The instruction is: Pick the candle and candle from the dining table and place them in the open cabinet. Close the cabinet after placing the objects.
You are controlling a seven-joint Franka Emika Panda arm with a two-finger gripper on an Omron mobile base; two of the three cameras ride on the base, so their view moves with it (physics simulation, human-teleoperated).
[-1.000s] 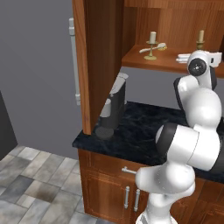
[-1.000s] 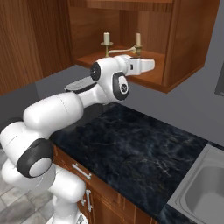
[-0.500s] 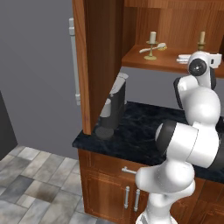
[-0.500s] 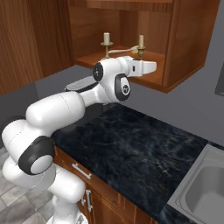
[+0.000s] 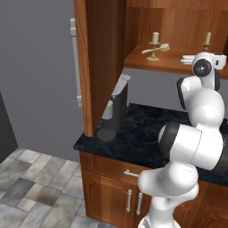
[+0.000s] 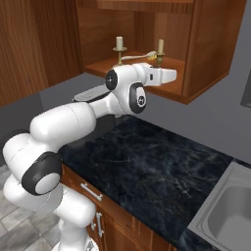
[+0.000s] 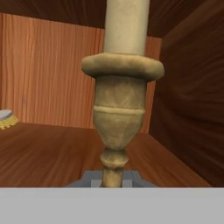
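Warm, smooth-grained wood lines the cabinet, the candle looks matt wax on dull brass, and the worktop is glossy black marble.

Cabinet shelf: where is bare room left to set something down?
On the cabinet shelf, bare wood lies left of the first candle, toward the open door. The right part is crowded: the second candle, with the end effector shut on it.

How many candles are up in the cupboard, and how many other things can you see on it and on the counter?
Candles in the cabinet: 2, a left candle and a right candle
Brushes lying on the shelf: 1, a pale brush
Dark appliances on the counter: 1, a black appliance
Sinks: 1, a steel sink
Total: 5
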